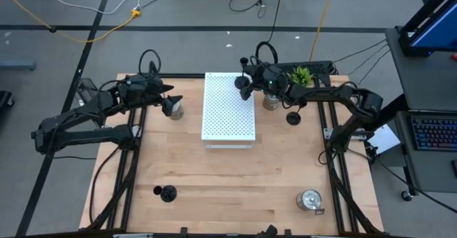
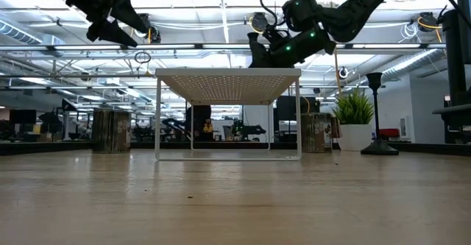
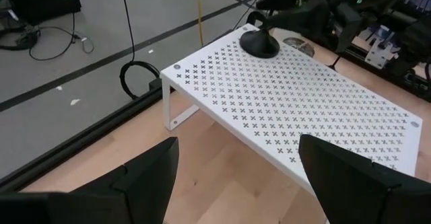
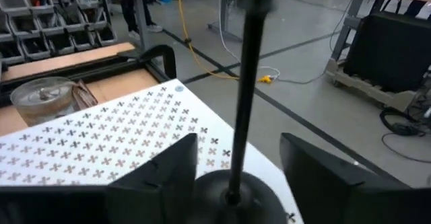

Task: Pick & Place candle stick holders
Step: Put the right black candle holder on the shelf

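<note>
High view: right tool [image 1: 245, 81] over far right corner of white perforated metal board [image 1: 228, 108], fingers spread around black round-based, thin-stemmed candle stick holder [image 1: 243, 86] standing there. Left tool [image 1: 166, 95] open, empty, above squat shiny silver-glass holder [image 1: 173, 108] on wooden bench [image 1: 228, 174]. More holders scattered: two black, two silver.

Low view: both tools raised above board level.

Left wrist view: black holder upright near board's corner.

Right wrist view: stem upright between parted fingers [image 4: 168, 163], base flat on board. Risk, probably: retreating finger clipping slim stem, toppling holder off nearby edge.
</note>
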Tool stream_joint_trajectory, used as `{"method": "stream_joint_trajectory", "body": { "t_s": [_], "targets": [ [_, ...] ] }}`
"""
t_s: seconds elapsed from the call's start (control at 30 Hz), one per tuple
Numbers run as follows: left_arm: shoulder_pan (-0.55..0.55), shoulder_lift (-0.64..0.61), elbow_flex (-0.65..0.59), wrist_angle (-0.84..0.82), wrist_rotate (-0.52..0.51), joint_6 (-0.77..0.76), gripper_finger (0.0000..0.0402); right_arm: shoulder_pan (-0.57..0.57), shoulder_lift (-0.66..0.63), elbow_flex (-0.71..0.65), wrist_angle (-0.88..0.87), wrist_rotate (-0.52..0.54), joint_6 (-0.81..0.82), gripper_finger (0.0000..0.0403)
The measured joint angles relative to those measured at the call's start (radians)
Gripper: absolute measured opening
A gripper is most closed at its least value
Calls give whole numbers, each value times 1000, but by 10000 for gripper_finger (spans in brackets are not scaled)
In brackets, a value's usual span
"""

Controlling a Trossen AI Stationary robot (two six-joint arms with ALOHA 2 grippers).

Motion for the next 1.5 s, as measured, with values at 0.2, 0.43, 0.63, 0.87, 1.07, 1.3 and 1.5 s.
{"method": "stream_joint_trajectory", "body": {
  "t_s": [0.2, 0.43, 0.63, 0.87, 1.07, 1.3, 1.5],
  "targets": [
    [0, -1, 0, 0, 0, 2, 308, 0, -83, 0, -114, 1, -15, 246],
    [0, 0, 0, 5, 1, 12, 314, 14, -207, 1, -331, -2, -15, 245],
    [0, -1, 0, 5, 3, 13, 310, 50, -346, 1, -513, -1, -11, 244],
    [0, -1, 0, 5, 3, 9, 312, 84, -506, 1, -782, 4, 80, 241],
    [0, -1, 0, 5, 3, 8, 312, 99, -596, 1, -1002, 6, 181, 240],
    [0, -1, 0, 5, 3, 8, 314, 99, -669, 1, -1188, -65, 334, 240],
    [0, -1, 0, 4, 3, 7, 310, 99, -698, 2, -1297, -185, 410, 240]
  ]
}}
